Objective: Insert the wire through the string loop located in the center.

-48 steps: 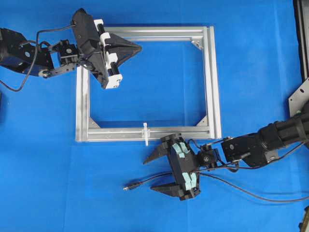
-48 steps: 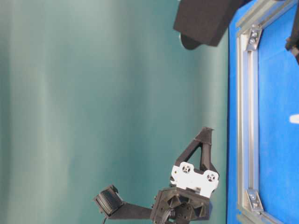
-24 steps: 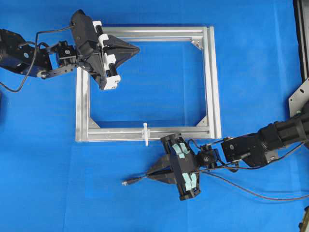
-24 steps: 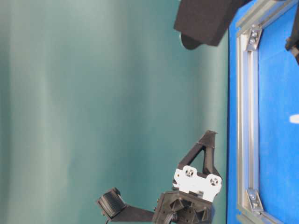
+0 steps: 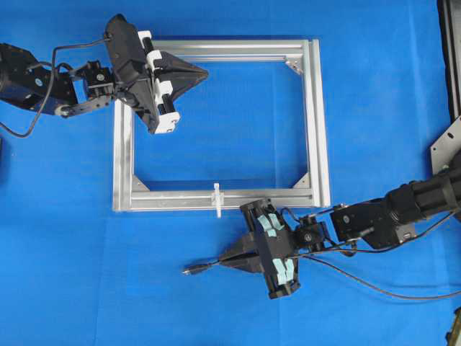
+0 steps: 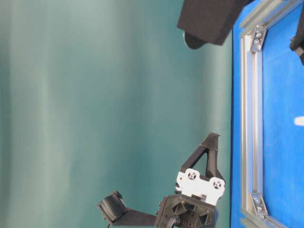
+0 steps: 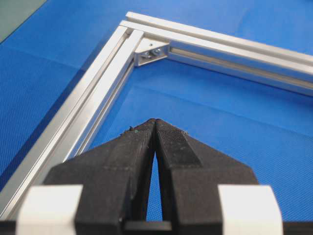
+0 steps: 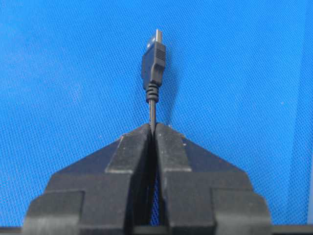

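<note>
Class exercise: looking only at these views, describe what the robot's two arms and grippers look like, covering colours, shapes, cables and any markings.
Both arms are black, built of blocky jointed segments with thin black cables looping along them. The left gripper has black fingers tapering to a point, carried on a white bracket. The right gripper has the same black wedge-shaped fingers, but pale green tape strips mark its body. No lettering is legible.

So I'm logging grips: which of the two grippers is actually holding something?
The right gripper, below the aluminium frame: shut on the wire just behind its plug. The left gripper is shut on nothing.
</note>
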